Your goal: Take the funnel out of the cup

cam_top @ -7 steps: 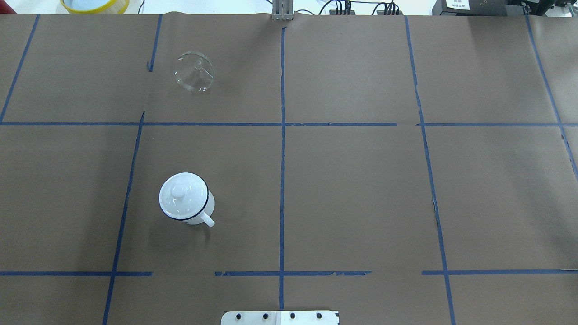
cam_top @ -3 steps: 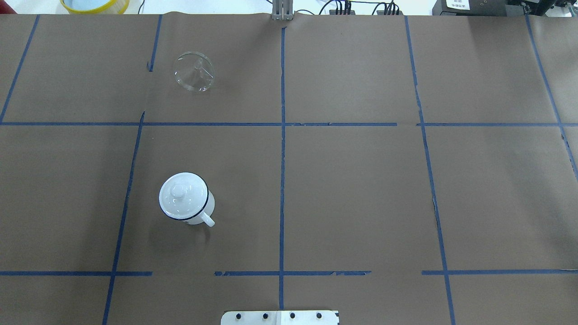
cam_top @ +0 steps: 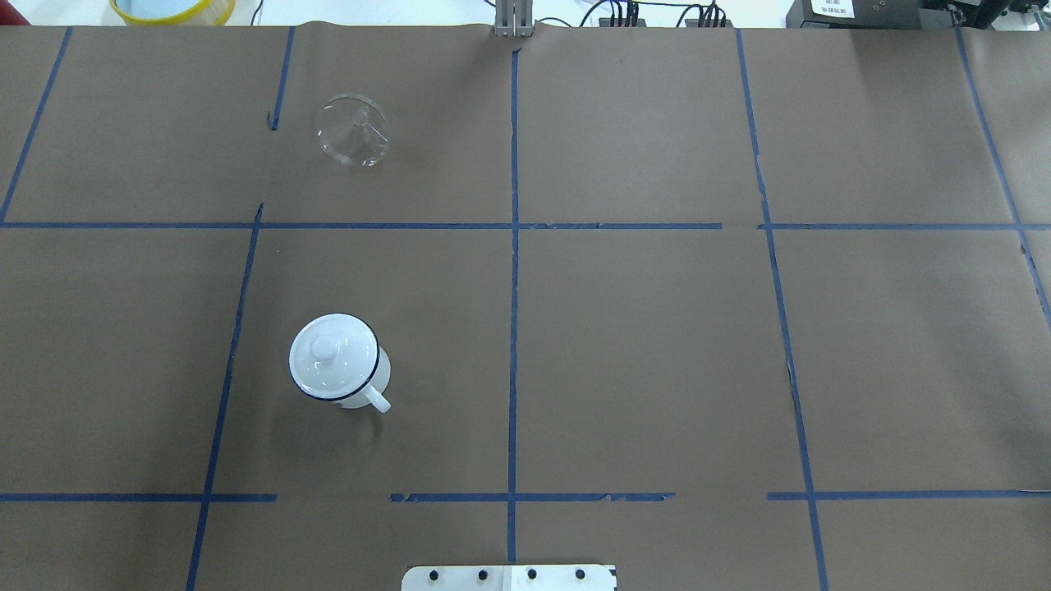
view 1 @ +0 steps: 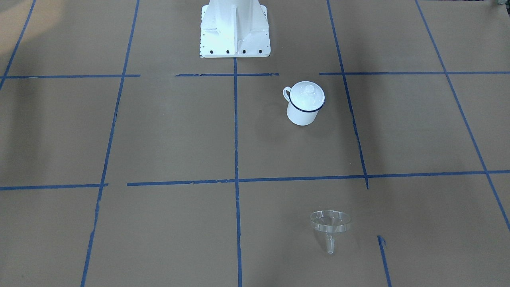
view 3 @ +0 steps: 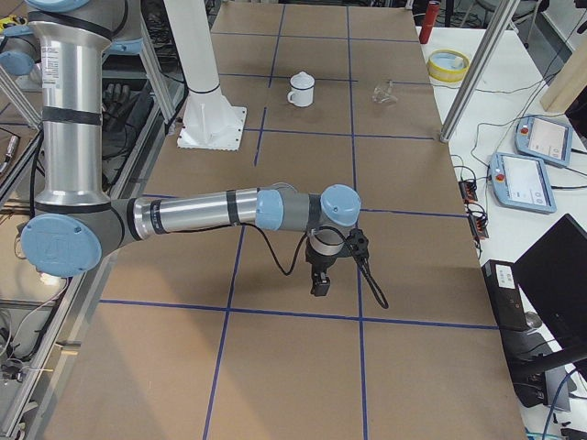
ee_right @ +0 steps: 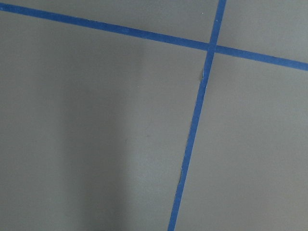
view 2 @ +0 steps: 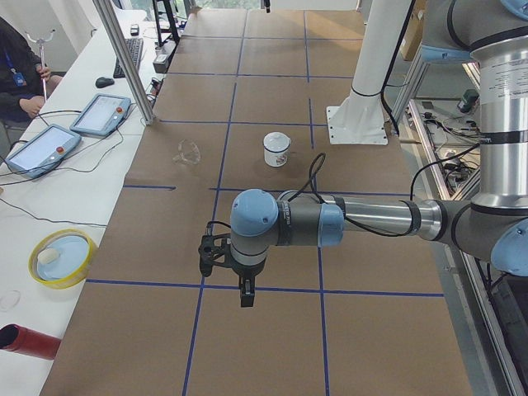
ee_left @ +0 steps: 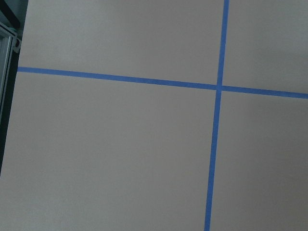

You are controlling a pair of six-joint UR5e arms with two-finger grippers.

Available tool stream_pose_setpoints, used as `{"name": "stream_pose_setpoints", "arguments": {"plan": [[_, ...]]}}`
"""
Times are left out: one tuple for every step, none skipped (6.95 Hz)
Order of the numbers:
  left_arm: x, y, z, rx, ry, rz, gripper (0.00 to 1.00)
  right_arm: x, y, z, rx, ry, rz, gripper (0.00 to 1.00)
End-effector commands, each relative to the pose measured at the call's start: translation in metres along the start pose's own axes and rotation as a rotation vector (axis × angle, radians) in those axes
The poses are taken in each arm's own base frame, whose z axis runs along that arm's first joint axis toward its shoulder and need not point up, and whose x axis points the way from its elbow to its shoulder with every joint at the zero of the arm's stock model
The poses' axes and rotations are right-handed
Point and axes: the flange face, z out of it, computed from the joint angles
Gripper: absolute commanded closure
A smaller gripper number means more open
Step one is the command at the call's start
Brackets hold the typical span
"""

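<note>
The clear funnel (cam_top: 353, 141) lies tipped on the brown paper at the far left of the overhead view, apart from the cup; it also shows in the front view (view 1: 330, 223). The white enamel cup (cam_top: 374, 387) with a dark blue rim stands upright nearer the robot, handle to the right, with a white knobbed lid (cam_top: 332, 358) on it. It also shows in the front view (view 1: 303, 115). My left gripper (view 2: 245, 295) shows only in the left side view and my right gripper (view 3: 319, 284) only in the right side view. Both hang over bare paper far from the cup, and I cannot tell whether they are open or shut.
The robot's white base plate (cam_top: 509, 577) sits at the near table edge. A yellow-rimmed bowl (cam_top: 172, 8) stands beyond the far left edge. Tablets (view 2: 41, 148), a metal post (view 2: 124, 58) and a red cylinder (view 2: 29, 342) are on the side bench.
</note>
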Motion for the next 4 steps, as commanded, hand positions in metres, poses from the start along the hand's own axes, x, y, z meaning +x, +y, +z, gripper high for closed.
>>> {"name": "stream_pose_setpoints", "arguments": {"plan": [[0.0061, -0.0019, -0.0054, 0.012, 0.001, 0.014, 0.00, 0.0003, 0.0000, 0.0004, 0.000, 0.000, 0.000, 0.00], [0.0066, -0.0020, -0.0060, 0.013, 0.001, 0.015, 0.00, -0.0002, 0.0000, -0.0002, 0.001, 0.000, -0.001, 0.00], [0.0085, -0.0022, -0.0080, 0.017, 0.001, 0.018, 0.00, -0.0005, -0.0006, -0.0006, 0.001, 0.000, -0.001, 0.00], [0.0119, -0.0024, -0.0116, 0.022, 0.001, 0.023, 0.00, -0.0002, 0.0000, -0.0002, 0.001, 0.000, -0.001, 0.00]]}}
